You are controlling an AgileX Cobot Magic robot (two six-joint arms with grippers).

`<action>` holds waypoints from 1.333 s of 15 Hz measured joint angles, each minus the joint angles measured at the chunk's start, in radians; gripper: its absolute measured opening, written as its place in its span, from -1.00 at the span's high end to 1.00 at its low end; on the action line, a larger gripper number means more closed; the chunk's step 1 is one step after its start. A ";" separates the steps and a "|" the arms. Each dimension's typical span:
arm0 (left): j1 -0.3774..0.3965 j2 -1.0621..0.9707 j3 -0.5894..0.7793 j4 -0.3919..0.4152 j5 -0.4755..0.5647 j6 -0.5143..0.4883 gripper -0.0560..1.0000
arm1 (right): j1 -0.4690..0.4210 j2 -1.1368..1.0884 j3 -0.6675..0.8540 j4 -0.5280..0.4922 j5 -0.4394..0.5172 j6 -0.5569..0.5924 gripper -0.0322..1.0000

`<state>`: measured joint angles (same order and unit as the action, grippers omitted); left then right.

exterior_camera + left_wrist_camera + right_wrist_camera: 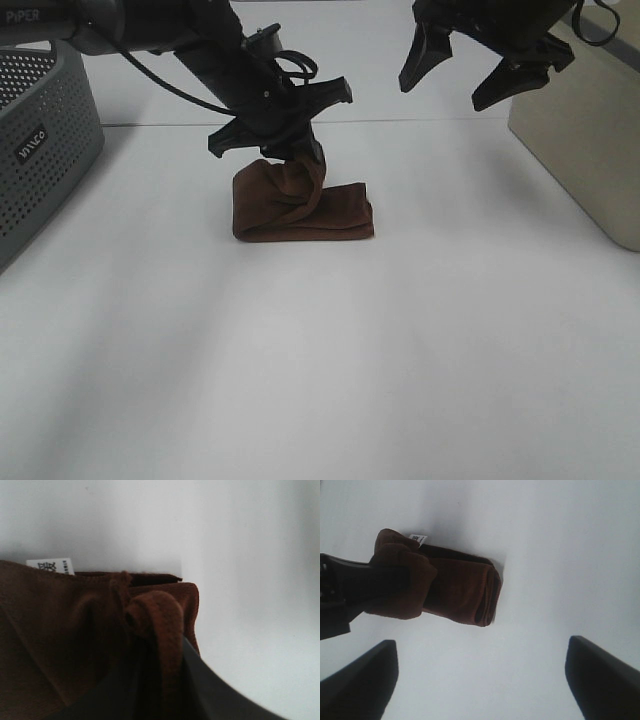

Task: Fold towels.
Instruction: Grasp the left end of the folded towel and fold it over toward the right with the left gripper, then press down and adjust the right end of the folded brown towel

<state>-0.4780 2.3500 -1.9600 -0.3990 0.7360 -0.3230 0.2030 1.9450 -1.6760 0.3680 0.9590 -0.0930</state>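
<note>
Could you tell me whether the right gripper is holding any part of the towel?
No, the right gripper hangs open above the table, clear of the towel, which only the left gripper pinches.

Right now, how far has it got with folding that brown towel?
Mostly done, it seems: the towel lies on the table as a small layered bundle. In hand: the left gripper pinches one end, raised above the rest. Remaining: lay that end flat and let go. The right gripper hangs open, apart.

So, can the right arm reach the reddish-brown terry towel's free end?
Probably yes: the right gripper hangs open, nothing between, and the left gripper holds only the reddish-brown terry towel's other end.
</note>
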 joint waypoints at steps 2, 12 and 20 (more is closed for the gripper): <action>-0.012 0.001 0.000 -0.011 -0.025 -0.007 0.16 | 0.000 -0.001 0.000 0.000 0.006 0.006 -0.71; 0.162 -0.108 -0.062 -0.061 -0.005 0.179 -0.52 | 0.001 0.075 0.000 0.465 0.003 -0.193 -0.71; 0.245 -0.109 -0.062 -0.032 0.043 0.184 -0.52 | 0.124 0.336 0.000 0.798 -0.021 -0.415 -0.70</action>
<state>-0.2330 2.2410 -2.0220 -0.4310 0.7790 -0.1390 0.3270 2.2810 -1.6760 1.1660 0.9380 -0.5080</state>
